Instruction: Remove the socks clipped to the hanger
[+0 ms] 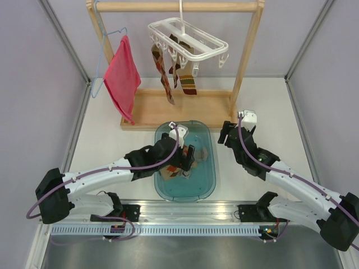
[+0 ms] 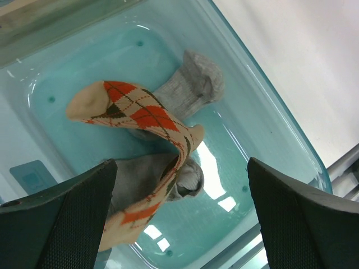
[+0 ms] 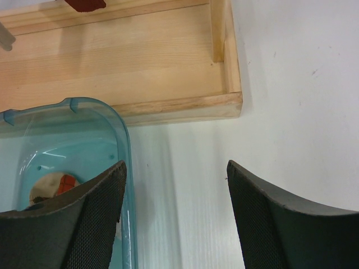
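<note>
The white hanger (image 1: 188, 35) hangs from the wooden rail with two striped and argyle socks (image 1: 164, 73) still clipped below it. My left gripper (image 1: 188, 157) hovers over the teal bin (image 1: 210, 168), open. In the left wrist view an argyle sock (image 2: 146, 115) lies draped over grey socks (image 2: 190, 89) in the bin (image 2: 263, 140), its lower end next to my left finger (image 2: 67, 218); the gripper (image 2: 182, 213) grips nothing. My right gripper (image 1: 227, 134) is open and empty above the table, right of the bin (image 3: 120, 145).
A red-pink cloth (image 1: 120, 75) hangs on a blue wire hanger at the rack's left. The wooden rack's base tray (image 1: 179, 109) lies just behind the bin and shows in the right wrist view (image 3: 112, 61). Grey walls stand on both sides.
</note>
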Robot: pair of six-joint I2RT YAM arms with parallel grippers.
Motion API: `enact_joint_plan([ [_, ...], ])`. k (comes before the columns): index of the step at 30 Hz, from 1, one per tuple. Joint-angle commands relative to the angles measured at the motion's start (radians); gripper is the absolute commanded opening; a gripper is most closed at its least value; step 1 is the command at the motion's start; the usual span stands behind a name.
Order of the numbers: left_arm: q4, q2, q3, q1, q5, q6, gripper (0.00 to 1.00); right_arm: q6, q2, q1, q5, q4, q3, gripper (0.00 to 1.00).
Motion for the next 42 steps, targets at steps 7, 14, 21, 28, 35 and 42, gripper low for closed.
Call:
enact_joint_plan([
  [7, -0.055, -0.076, 0.038, 0.002, -0.174, -0.044, 1.0, 0.008, 0.0, -0.022, -0.045, 0.042, -0.015, 0.77],
  [14, -0.072, -0.183, 0.048, 0.161, -0.132, -0.067, 1.0, -0.007, 0.0, -0.047, -0.071, 0.05, -0.024, 0.77],
  [21, 0.0, -0.153, 0.148, 0.443, 0.043, -0.058, 1.0, -0.03, 0.012, -0.079, -0.098, 0.068, -0.035, 0.77],
  [28, 0.115, 0.033, 0.277, 0.591, 0.166, -0.084, 1.0, -0.044, 0.032, -0.12, -0.148, 0.11, -0.053, 0.77],
  [35, 0.257, 0.241, 0.415, 0.623, 0.204, -0.044, 1.0, -0.056, 0.038, -0.163, -0.19, 0.14, -0.075, 0.77],
  [42, 0.346, 0.433, 0.565, 0.64, 0.174, -0.02, 1.0, -0.059, 0.027, -0.18, -0.226, 0.153, -0.086, 0.77],
])
